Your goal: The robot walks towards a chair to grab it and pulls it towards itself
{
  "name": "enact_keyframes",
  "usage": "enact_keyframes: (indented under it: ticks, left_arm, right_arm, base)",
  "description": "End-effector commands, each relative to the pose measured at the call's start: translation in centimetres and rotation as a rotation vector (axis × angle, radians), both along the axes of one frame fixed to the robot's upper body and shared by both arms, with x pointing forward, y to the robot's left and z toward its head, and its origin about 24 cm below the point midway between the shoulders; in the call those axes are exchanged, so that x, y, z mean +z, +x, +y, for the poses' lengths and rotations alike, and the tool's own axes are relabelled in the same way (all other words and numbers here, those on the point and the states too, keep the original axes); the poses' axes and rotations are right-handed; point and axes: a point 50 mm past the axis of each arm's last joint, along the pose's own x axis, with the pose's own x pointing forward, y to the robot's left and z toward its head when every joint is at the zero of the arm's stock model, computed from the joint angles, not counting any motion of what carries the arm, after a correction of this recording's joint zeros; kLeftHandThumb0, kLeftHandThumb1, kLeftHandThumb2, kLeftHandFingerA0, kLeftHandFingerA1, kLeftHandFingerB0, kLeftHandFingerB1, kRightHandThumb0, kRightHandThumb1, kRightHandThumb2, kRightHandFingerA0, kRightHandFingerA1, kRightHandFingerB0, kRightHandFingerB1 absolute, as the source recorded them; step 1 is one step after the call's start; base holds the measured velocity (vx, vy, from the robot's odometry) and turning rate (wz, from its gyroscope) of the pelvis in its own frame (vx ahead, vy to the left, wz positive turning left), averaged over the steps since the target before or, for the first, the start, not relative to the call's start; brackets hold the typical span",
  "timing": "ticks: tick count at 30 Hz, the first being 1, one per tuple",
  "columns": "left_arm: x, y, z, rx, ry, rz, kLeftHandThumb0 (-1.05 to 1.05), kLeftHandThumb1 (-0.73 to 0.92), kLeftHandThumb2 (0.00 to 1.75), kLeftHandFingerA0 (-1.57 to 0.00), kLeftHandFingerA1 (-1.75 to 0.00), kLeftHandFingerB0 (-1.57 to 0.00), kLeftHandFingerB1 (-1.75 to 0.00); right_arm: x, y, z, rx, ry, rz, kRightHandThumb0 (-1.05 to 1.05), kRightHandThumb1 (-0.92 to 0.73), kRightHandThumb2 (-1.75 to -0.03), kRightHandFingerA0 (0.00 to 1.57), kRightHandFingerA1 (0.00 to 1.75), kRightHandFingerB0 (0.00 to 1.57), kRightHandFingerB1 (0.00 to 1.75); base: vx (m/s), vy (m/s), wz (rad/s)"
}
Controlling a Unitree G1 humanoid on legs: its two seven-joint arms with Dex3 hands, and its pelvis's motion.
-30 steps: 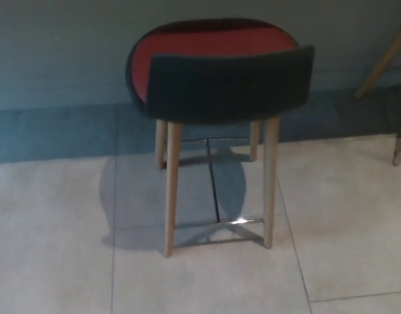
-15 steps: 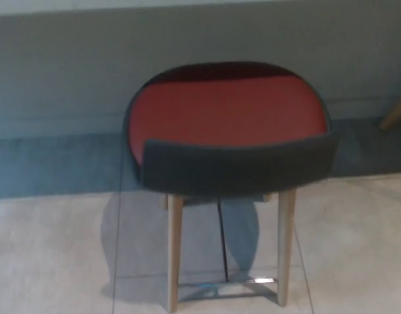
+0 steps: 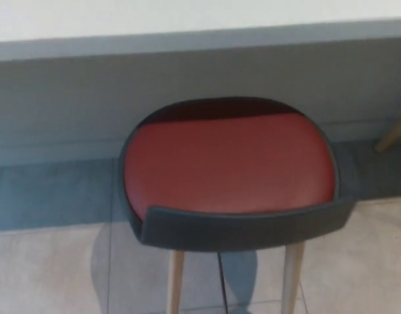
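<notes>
close ahead, the chair (image 3: 229, 163) looks stiff, light, tippy on thin legs (image 3: 175, 281); grasp its near backrest (image 3: 243, 229). neither hand shows, so state unknown.

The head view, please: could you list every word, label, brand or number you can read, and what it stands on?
None: no text shows on the round chair with red seat, its dark curved backrest, its pale wooden legs, the grey wall or the tiled floor.
</notes>
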Motion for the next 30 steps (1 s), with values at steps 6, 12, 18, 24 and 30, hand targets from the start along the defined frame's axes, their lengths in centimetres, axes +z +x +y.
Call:
enact_keyframes:
  ticks: [6,12,18,24,30]
  left_arm:
    - [0.2,-0.3,0.4,-0.003,0.029,-0.004,-0.67,0.38,0.81,-0.13,-0.81,-0.01,-0.59]
    - [0.2,-0.3,0.4,0.009,0.025,-0.019,-0.65,0.37,0.81,-0.14,-0.81,-0.01,-0.58]
    - [0.3,0.1,0.4,0.014,0.017,-0.053,-0.63,0.36,0.82,-0.14,-0.82,-0.01,-0.64]
    - [0.6,1.5,0.2,0.004,0.018,-0.091,-0.63,0.37,0.8,-0.11,-0.8,-0.02,-0.65]
    - [0.8,1.7,0.5,0.004,0.014,-0.103,-0.79,0.35,0.67,-0.12,-0.94,0.0,-0.75]
  right_arm:
    - [0.0,-0.4,0.0,0.004,-0.011,0.007,-0.94,-0.66,-0.94,0.0,0.0,0.0,0.05]
    - [0.0,-0.1,0.2,0.036,-0.019,0.013,-0.94,-0.66,-0.94,0.0,0.0,0.0,0.05]
    - [0.1,0.7,0.5,0.037,0.009,-0.039,-0.94,-0.63,-0.93,0.0,0.0,0.0,0.05]
    - [0.6,1.6,1.1,0.078,0.011,-0.083,-0.91,-0.61,-0.9,0.0,0.0,0.0,0.04]
    - [0.8,2.0,1.2,0.086,0.01,-0.09,-0.89,-0.58,-0.86,0.0,0.0,0.0,0.02]
  base:
    - [0.02,-0.022,0.04]
    - [-0.03,-0.209,-0.02]
    - [-0.02,-0.114,0.0]
    - [0.01,0.085,-0.03]
    - [0.03,0.225,0.08]
